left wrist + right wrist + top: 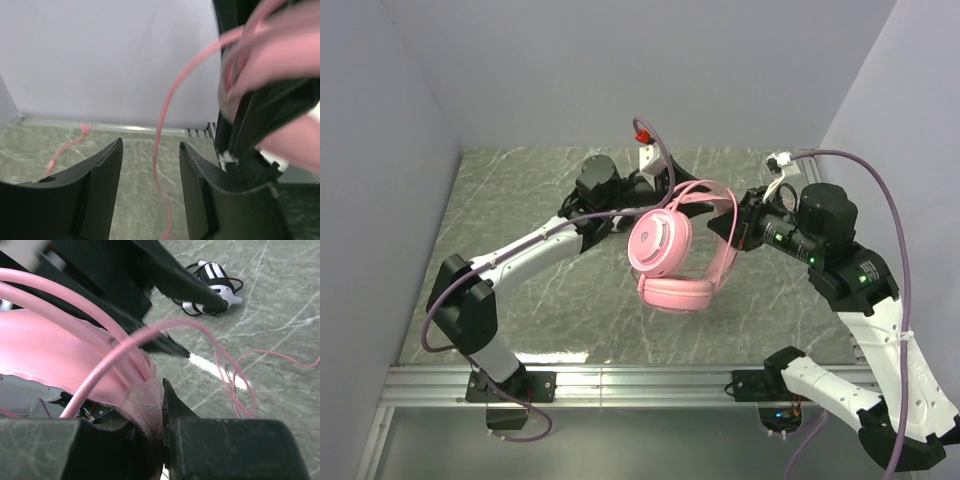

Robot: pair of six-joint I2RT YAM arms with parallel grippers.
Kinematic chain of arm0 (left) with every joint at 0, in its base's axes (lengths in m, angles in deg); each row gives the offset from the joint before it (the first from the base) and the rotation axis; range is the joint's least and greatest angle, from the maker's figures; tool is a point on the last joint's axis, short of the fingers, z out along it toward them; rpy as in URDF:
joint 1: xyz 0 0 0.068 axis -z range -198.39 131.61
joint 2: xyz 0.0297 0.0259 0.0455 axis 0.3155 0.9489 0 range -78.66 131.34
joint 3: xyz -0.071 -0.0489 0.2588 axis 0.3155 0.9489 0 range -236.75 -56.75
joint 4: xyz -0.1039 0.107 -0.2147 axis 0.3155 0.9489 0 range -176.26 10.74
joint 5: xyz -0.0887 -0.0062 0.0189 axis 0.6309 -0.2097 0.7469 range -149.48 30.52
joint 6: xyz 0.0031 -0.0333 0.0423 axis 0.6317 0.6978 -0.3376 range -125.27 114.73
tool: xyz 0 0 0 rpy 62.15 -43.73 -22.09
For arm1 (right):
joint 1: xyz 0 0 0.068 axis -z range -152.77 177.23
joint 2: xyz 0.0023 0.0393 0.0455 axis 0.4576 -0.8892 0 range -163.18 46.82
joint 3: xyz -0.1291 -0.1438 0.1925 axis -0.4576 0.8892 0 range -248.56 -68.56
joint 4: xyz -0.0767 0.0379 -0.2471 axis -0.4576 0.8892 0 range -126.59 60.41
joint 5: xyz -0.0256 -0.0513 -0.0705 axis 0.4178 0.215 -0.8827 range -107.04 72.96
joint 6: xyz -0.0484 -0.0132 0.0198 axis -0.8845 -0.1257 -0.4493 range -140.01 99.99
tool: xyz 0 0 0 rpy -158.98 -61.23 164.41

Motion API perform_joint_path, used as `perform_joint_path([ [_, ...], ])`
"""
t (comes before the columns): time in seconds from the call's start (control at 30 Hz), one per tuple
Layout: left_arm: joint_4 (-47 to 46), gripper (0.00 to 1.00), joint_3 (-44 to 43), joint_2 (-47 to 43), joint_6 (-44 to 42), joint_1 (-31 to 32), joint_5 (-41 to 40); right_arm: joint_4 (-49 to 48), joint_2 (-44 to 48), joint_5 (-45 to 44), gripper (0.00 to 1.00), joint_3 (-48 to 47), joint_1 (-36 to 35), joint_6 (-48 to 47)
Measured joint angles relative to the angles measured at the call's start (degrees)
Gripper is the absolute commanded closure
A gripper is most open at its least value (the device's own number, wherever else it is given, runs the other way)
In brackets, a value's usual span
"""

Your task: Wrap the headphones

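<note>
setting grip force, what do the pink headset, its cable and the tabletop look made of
Pink headset: smooth plastic, slight sheen on the cup; ear pad perhaps leatherette. Cable: thin rubbery cord, hanging in loose curves. Tabletop: grey veined marble look; stone or printed laminate, cannot tell.

**Table** (580, 325): flat top in a grey-green stone pattern with thin white veining. It has a slight sheen. A short white streak lies on the surface in the right wrist view; what it is cannot be told.

**Back wall** (650, 60): plain matt panel, pale grey-lilac, standing along the table's far edge. A thin bright strip runs along the join in the left wrist view.

**Left wall** (370, 200): same finish, closing the table's left edge.

**Right wall** (910, 100): same finish, closing the right edge.

**Rail** (640, 382): silver slotted metal, running the full width of the near edge.

**Light**: soft and even, with faint, soft-edged shadows.
</note>
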Motion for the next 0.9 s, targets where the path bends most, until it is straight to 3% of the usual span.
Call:
perform_joint_path([
  [0.13,-3.1,0.40,5.2,0.2,1.6,0.9,0.1,3.5,-0.7,-1.3,1.00,-3.5,0.0,-0.1],
  [0.3,-4.4,0.35,5.3,1.5,2.1,1.7,0.3,5.6,-0.7,-1.9,1.00,-4.9,-0.1,0.0],
  [0.4,-5.5,0.20,4.7,2.6,2.6,2.6,0.2,5.9,-0.7,-1.9,1.00,-4.9,-0.1,0.5],
  [0.47,-6.9,0.03,4.4,3.4,3.1,3.0,0.2,5.9,-0.7,-1.7,1.00,-4.9,-0.1,0.9],
  [0.5,-7.5,0.01,4.1,3.8,3.3,3.1,0.3,5.9,-0.7,-1.7,1.00,-4.9,-0.1,1.1],
  [0.9,-10.9,0.01,-1.9,11.3,4.5,5.3,-1.6,5.5,-1.0,-1.4,1.00,-4.9,-0.1,3.3],
])
